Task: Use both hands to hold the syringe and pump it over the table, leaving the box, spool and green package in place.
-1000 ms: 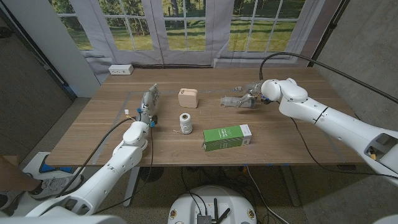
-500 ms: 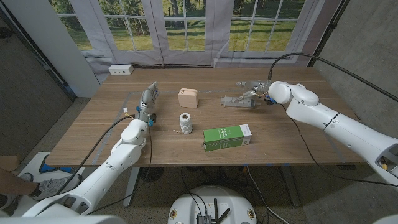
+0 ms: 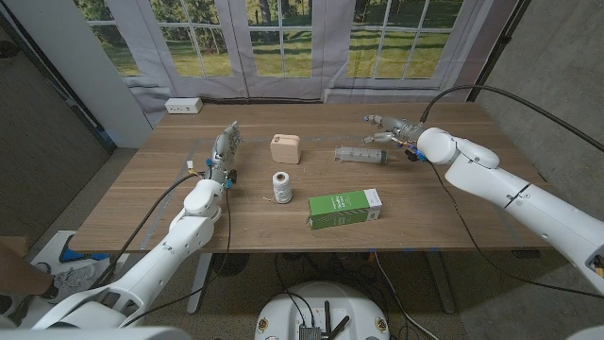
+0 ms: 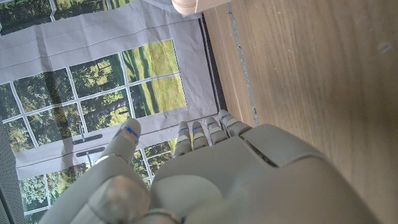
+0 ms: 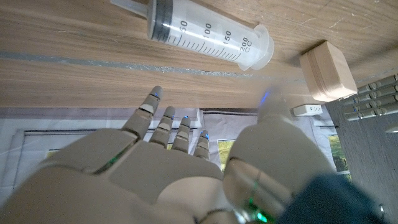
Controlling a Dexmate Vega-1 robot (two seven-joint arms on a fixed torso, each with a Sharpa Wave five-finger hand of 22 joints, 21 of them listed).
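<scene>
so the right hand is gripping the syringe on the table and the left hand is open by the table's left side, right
Not quite. The right hand is not gripping the syringe: in the head view it hovers open beside it, and the right wrist view shows the syringe lying apart from the fingers. The left hand is open at the table's left side.

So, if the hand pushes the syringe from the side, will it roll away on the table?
Probably somewhat. The syringe lies on its side and its barrel is round, so it may roll; the wider flange would likely stop it soon. The clear plastic looks smooth and rigid, perhaps slippery for the right hand.
</scene>
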